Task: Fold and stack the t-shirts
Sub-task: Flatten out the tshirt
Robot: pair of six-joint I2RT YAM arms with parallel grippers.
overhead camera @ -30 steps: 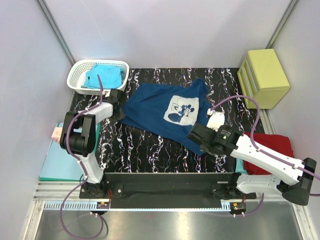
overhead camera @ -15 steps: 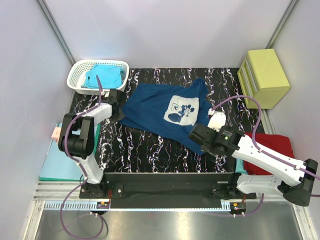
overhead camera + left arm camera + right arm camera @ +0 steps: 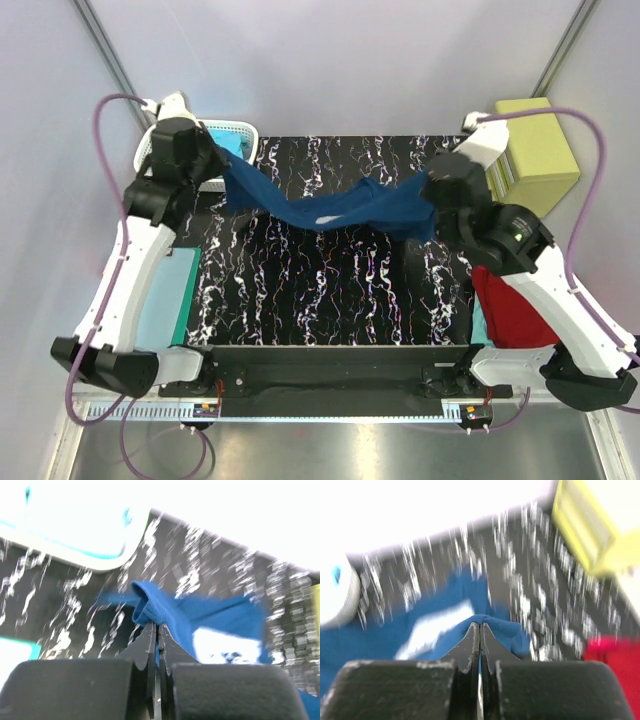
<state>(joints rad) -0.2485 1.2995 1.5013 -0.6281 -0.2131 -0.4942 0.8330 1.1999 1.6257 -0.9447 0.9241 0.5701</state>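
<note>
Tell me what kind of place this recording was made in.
Probably a lab robot cell: plain pale walls box in a black marbled table, with a white basket and yellow drawer unit as props.

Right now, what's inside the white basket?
A bit of turquoise cloth shows inside the white basket. The left arm reaches over most of the basket, so whatever else is in there is hidden.

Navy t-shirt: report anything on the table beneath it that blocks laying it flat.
Nothing visible does. The navy t-shirt hangs between the left end effector and right end effector above the table; basket and red t-shirt sit aside.
</note>
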